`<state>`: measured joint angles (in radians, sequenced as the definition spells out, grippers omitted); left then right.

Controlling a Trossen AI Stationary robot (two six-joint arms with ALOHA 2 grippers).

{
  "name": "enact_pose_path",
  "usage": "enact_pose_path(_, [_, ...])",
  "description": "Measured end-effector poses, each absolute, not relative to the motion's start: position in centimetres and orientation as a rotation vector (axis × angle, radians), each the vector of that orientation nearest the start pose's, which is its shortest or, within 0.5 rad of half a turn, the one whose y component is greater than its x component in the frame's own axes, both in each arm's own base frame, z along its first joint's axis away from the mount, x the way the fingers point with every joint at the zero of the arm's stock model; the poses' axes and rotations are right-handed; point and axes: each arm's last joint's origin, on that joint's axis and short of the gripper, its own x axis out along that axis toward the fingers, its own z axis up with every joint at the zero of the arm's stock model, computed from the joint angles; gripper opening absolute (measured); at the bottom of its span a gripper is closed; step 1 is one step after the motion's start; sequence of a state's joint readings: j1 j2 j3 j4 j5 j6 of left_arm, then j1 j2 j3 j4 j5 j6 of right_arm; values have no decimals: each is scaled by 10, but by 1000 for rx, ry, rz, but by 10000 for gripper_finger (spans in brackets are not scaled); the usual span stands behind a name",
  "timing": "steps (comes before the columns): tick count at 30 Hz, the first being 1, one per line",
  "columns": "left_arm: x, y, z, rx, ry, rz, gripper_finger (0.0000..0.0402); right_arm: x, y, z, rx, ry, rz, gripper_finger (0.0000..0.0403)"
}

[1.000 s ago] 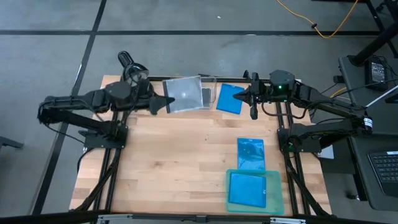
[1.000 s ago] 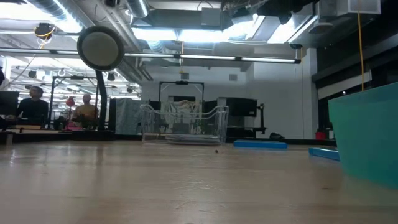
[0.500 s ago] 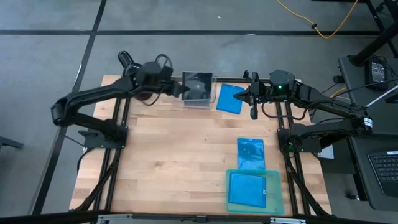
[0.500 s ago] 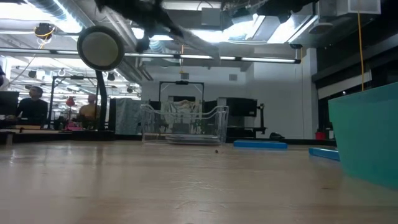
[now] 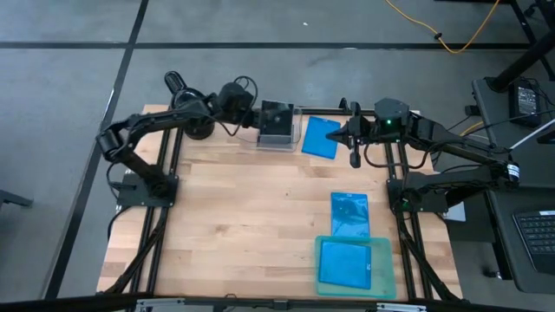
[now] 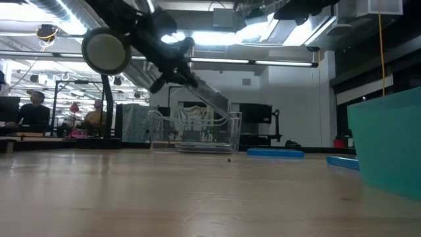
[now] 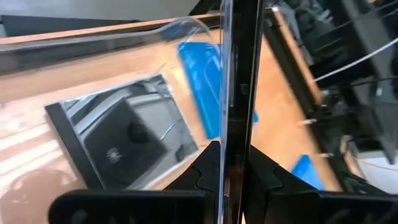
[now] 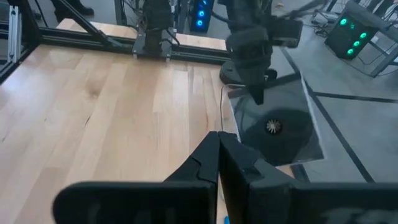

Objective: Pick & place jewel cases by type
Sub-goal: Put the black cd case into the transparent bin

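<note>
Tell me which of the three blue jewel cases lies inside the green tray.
The blue jewel case nearest the table's front edge lies inside the green tray. The second rests on bare wood just behind the tray, and the third lies at the far edge beside the clear bin.

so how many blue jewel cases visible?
3. One blue case at the far edge beside the clear bin, one flat on the table, one in the teal tray. More could be hidden.

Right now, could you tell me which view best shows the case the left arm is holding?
The right wrist view: the clear case faces it, disc hub visible. Left wrist sees it edge-on, low view tilted over the bin, high view only dimly.
</note>
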<state>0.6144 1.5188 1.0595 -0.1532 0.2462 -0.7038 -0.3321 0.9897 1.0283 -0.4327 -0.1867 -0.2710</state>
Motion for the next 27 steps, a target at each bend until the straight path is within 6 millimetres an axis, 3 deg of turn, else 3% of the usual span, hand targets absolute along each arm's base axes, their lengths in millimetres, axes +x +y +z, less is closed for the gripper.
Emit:
enact_pose_path(13, [292,198,211,-982,517,622,24,197,-62,356,-191,404,-83,12])
enact_pose_path(19, [296,199,209,-968,495,602,42,197,-62,356,-191,405,-83,12])
enact_pose_path(27, [294,204,211,-984,484,496,97,196,-62,354,-204,419,-78,12])
